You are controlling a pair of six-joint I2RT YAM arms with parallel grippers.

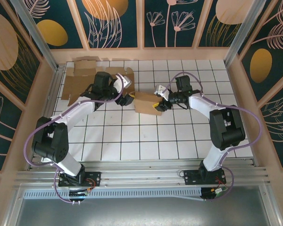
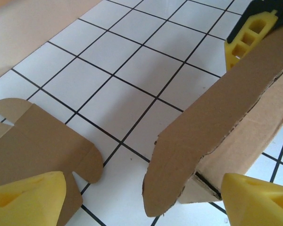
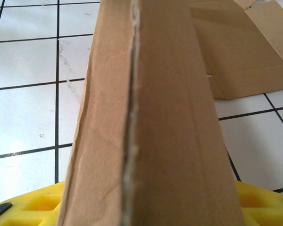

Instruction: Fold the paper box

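The paper box (image 1: 145, 102), brown cardboard and partly erected, is held up above the tiles at mid-table. My right gripper (image 1: 159, 106) holds its right side. In the right wrist view a box wall (image 3: 151, 132) fills the space between the yellow fingertips (image 3: 30, 205), gripper (image 3: 148, 209) part open around it. My left gripper (image 1: 128, 100) is at the box's left end. In the left wrist view it (image 2: 141, 202) is open, with a rounded box flap (image 2: 179, 150) hanging between its wide-apart yellow fingertips (image 2: 28, 200). The right fingertip sits close against the box's lower corner.
A flat unfolded cardboard sheet (image 1: 82, 77) lies at the back left, its tabs reaching under my left finger (image 2: 33, 141) and showing behind the box (image 3: 245, 56). The white tiled table (image 1: 179, 136) is ringed by patterned walls and metal posts.
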